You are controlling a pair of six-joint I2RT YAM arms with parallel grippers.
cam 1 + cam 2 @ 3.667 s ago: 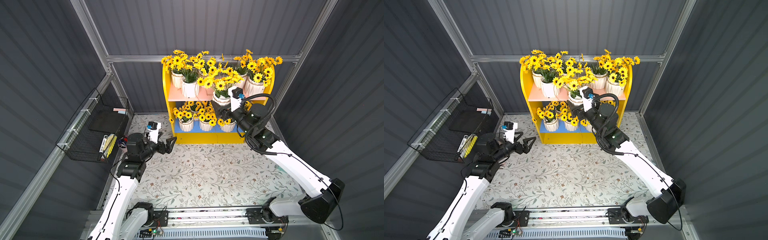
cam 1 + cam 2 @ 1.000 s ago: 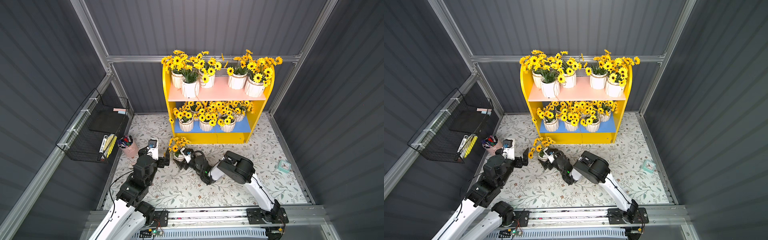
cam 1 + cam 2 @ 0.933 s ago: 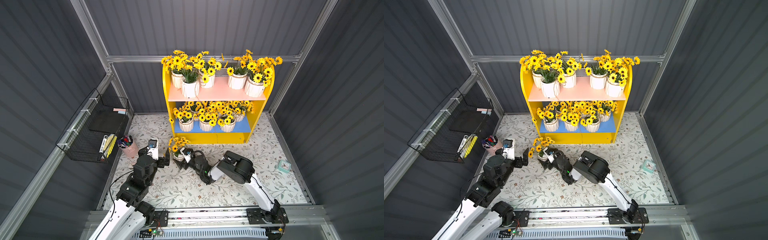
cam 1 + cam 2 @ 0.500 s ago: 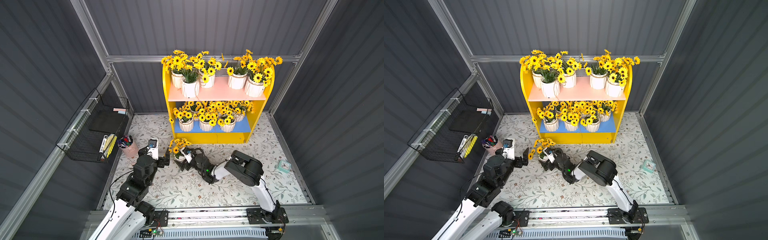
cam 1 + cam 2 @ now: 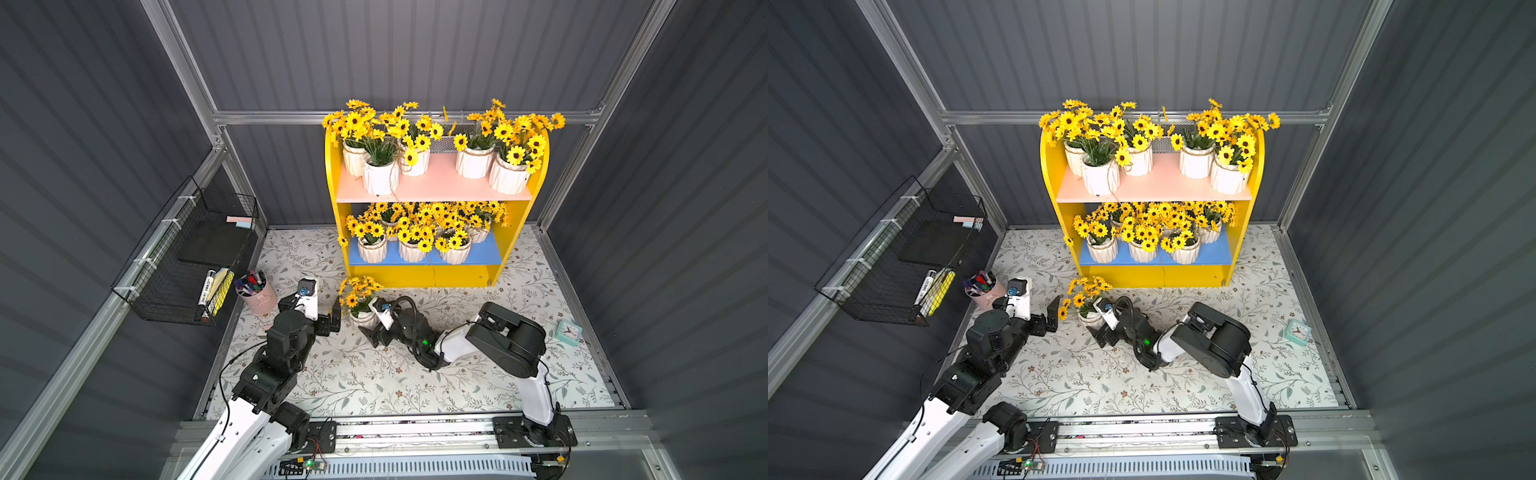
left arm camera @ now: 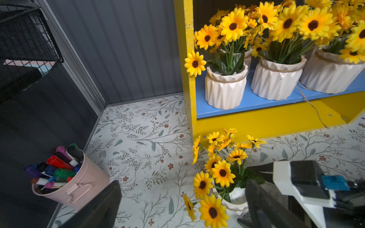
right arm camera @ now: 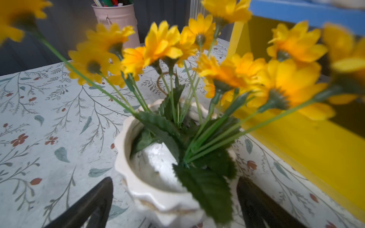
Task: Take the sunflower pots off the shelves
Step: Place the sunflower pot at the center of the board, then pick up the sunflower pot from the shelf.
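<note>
Progress check on the shelf-clearing job. One sunflower pot (image 5: 362, 319) is standing upright on the floor's floral mat (image 5: 374, 374), right between the spread jaws of the right gripper (image 7: 174, 181). Those jaws are about as wide as they go. From the wrist view neither seems to press on the pot wall, though a leaf hides part of one side. So nothing's gripped, and I'd call this pot delivered.

The left gripper (image 6: 182, 195) is also wide open and empty. The same pot sits just past one of its fingertips, and the pink cup of markers (image 5: 257, 297) is off to its other side. My guess is it's parked low there to stay out of the right arm's way.

The shelves (image 5: 419, 276) are just to the right of the right gripper in its wrist view, so the pot landed right in front of the yellow base. That's a short trip, but it does crowd the front a bit. The other pots (image 5: 473, 162) aren't done yet: five are on the pink board (image 5: 436, 187) and a crowded bunch on the blue board (image 5: 486, 253), too tangled in flowers to count.

Main risk I see is the stems. They fan out over the right gripper, so pulling away carelessly could snag them and tip the pot.
</note>
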